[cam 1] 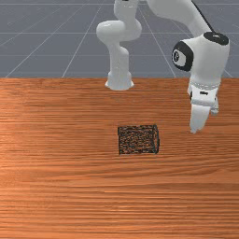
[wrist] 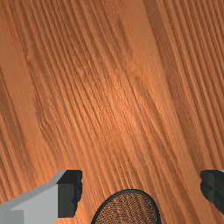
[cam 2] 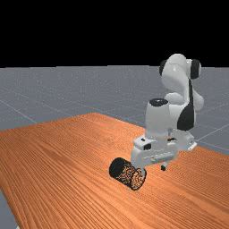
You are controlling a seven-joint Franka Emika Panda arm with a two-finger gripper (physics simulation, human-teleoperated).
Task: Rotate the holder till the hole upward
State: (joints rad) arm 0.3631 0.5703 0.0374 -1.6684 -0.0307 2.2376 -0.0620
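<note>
My gripper [cam 1: 204,122] hangs at the front view's right, apart from the black mesh holder [cam 1: 137,139], which lies on its side with its ringed end toward the gripper. In the far view, one finger of the gripper [cam 2: 152,170] overlaps the rim of the holder [cam 2: 127,173]; whether they touch, I cannot tell. The fingers of the gripper [wrist: 141,191] stand wide apart in the wrist view, nothing held. Between them at the picture's edge is the round rimmed end of the holder [wrist: 130,211], partly cut off.
The wooden table [cam 1: 93,196] stretches around the holder on all sides. Its back edge runs past the arm's base [cam 1: 119,80] in the front view.
</note>
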